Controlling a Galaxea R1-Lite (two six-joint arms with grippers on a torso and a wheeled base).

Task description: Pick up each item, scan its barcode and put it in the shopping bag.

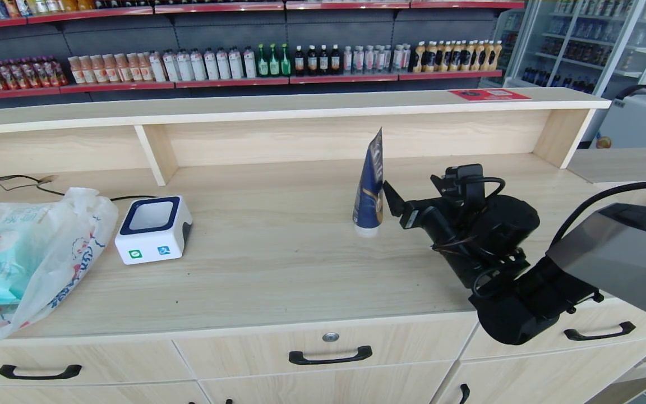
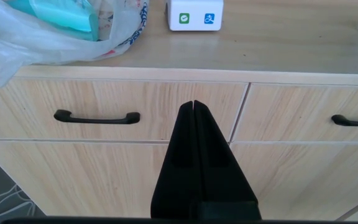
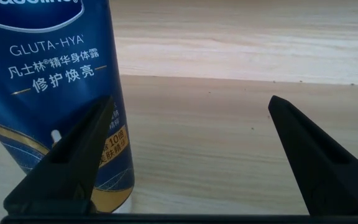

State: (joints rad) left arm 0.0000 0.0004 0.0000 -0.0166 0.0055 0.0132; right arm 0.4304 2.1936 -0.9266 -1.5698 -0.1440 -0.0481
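Head view: the lotion tube [image 1: 369,191] stands upright on its cap on the tabletop [image 1: 278,264], just left of the right hand [image 1: 410,193], whose fingers are spread apart.

Right wrist view: the lotion tube [image 3: 48,74] sits off-centre, against one finger.

Left wrist view: the left hand [image 2: 193,107], pressed closed, hangs before the drawers [image 2: 104,99], farther off.

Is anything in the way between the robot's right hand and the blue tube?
No, nothing visible is in the way. The right gripper, with its fingers open, sits right beside the upright blue tube. Only bare counter lies between them.
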